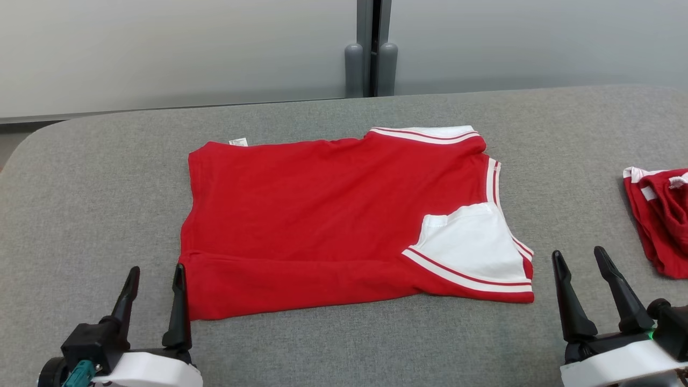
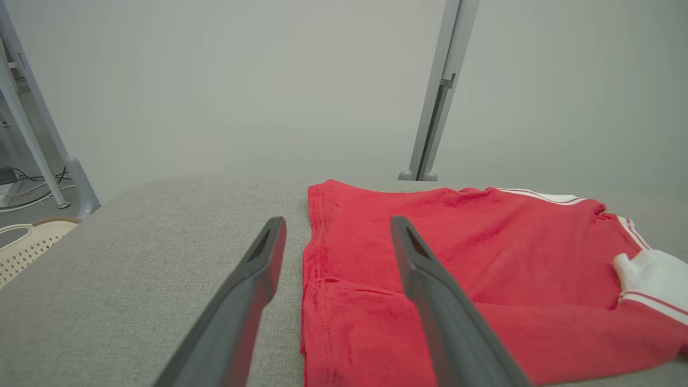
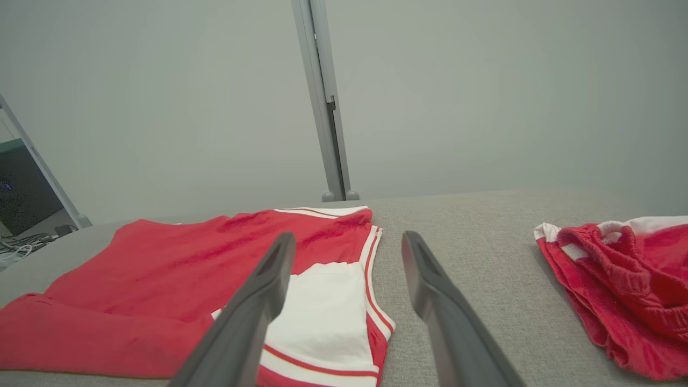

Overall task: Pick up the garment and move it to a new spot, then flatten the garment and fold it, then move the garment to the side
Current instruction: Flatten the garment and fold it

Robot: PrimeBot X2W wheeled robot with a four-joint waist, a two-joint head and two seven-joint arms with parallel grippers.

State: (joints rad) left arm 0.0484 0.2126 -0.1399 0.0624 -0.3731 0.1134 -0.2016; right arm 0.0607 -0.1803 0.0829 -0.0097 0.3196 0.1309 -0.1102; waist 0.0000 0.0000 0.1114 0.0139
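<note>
Red jersey cloth trimmed in white lies spread and partly folded on the grey counter [image 1: 80, 188]. The garment [image 1: 322, 215] has its near edge turned over into a doubled band [image 1: 295, 285], and a white striped panel [image 1: 473, 242] shows at its near right corner. The left hand [image 1: 157, 269] hovers at the garment's near left corner, fingers spread wide and empty, one finger over the cloth and one off it. The right hand [image 1: 578, 251], equally open and empty, sits just off the garment's near right corner. A second red bundle [image 1: 661, 220] lies well to the garment's right. The cloth looks light, soft and limp, and would likely sag and come unfolded if lifted by a single point. The safer holds appear to be the doubled near corners, pinched through all layers by both hands together.
</note>
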